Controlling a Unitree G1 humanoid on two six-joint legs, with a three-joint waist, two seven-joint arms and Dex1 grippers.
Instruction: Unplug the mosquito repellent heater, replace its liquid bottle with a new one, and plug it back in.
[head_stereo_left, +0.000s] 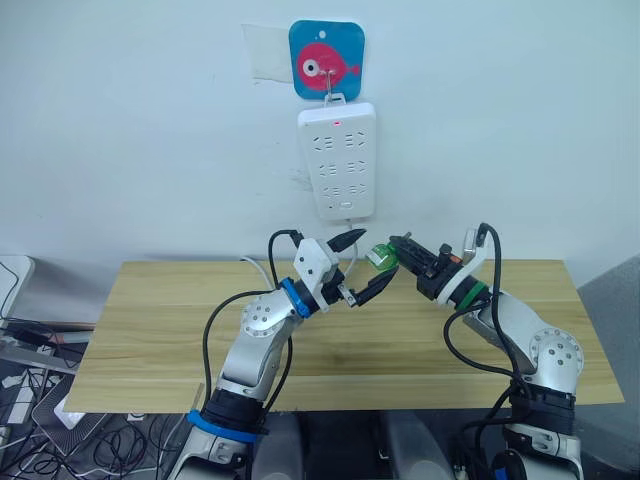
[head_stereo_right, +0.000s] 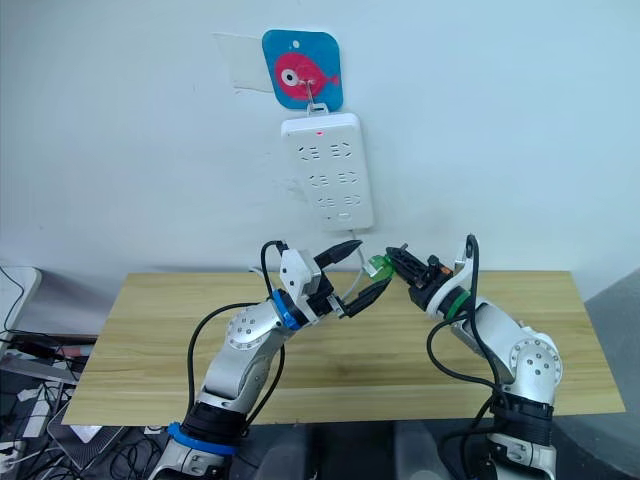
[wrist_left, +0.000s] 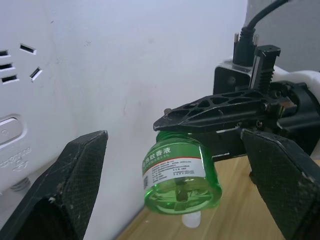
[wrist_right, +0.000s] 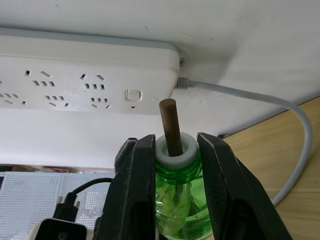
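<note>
- The right gripper (wrist_right: 172, 165) is clamped on the neck of a green bottle (wrist_left: 181, 172), a finger on each side of the white collar, with the brown wick (wrist_right: 170, 126) sticking out bare (no cap on it).
- The left gripper (wrist_left: 175, 190) is spread wide, its fingers (wrist_left: 70, 180) standing either side of the bottle without touching it; it grips nothing.
- The two grippers meet above the far middle of the table (head_stereo_left: 150, 330), the bottle between them, just below the power strip (head_stereo_left: 337, 160) on the wall.
- The strip's sockets look empty, so I judge the unplugging done; the heater itself I cannot place.
- Whether this capless bottle is the spent one or a new one already uncapped, I cannot tell (it looks well filled).
- Left to do, as I judge it: get a fresh bottle seated in the heater and plug the heater into the strip.
</note>
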